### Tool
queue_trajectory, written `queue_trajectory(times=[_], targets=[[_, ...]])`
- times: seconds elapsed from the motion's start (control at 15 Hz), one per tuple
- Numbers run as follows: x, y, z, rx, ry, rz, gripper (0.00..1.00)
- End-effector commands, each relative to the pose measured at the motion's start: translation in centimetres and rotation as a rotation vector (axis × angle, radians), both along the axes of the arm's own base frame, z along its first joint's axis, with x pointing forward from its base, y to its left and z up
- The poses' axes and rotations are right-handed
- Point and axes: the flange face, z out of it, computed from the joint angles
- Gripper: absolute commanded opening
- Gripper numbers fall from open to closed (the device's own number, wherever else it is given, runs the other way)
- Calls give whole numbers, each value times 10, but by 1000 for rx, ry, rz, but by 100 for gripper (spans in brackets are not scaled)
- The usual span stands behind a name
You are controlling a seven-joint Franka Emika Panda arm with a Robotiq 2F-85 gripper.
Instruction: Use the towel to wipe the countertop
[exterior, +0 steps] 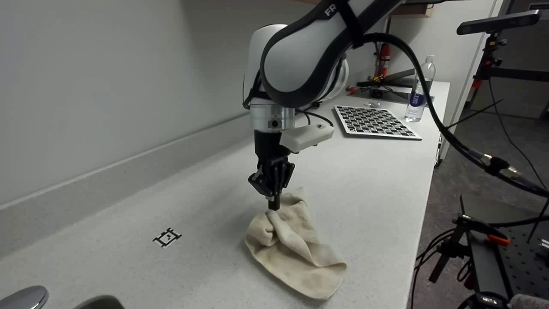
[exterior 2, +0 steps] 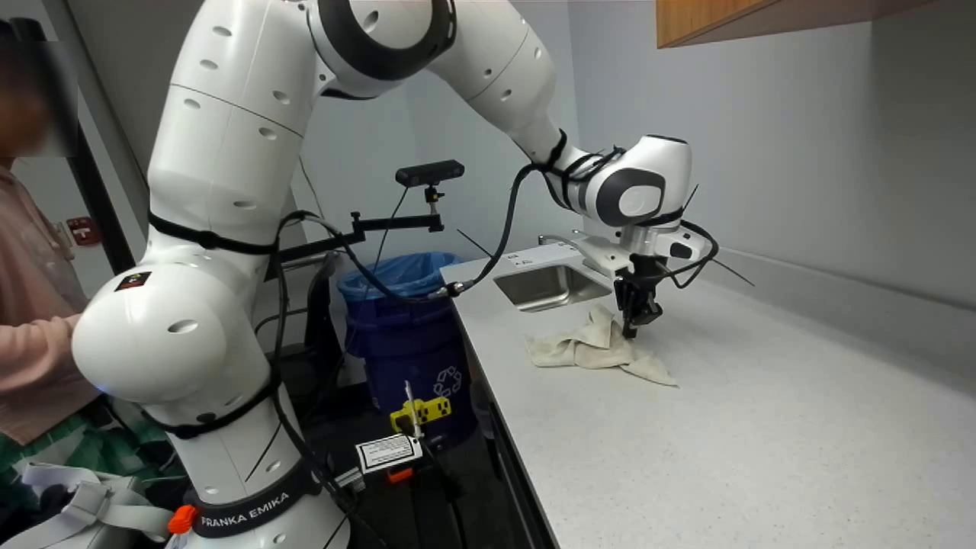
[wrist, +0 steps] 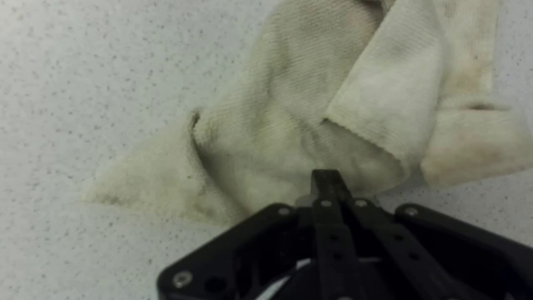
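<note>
The cream towel (exterior: 296, 253) lies crumpled and folded on the white speckled countertop (exterior: 206, 270). It also shows in an exterior view (exterior 2: 598, 349) and fills much of the wrist view (wrist: 266, 141), with brownish stains. My gripper (exterior: 273, 206) points straight down over the towel's wall-side part. It also shows in an exterior view (exterior 2: 629, 332). In the wrist view its fingers (wrist: 327, 177) are together, with no cloth visible between them. The tips are at or just above the cloth; I cannot tell whether they touch it.
A checkered board (exterior: 373, 122) and a water bottle (exterior: 416, 103) stand farther along the counter. A printed marker (exterior: 167, 237) lies near the wall. A sink (exterior 2: 526, 306) is beyond the towel. A black cable (exterior: 437, 122) hangs from the arm past the counter edge.
</note>
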Motion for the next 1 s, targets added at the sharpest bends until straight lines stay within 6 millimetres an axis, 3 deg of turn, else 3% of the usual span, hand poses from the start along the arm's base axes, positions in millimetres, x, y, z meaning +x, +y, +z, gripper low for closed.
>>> queue_trajectory(times=[0.0,0.27,0.67,0.93], targets=[[-20,-3,29,-6,-28,33,0],[-36,-1,39,14,-24,42,0],[-63,22,2,73,59,69,0],[-62,23,-16,57,84,76,0]])
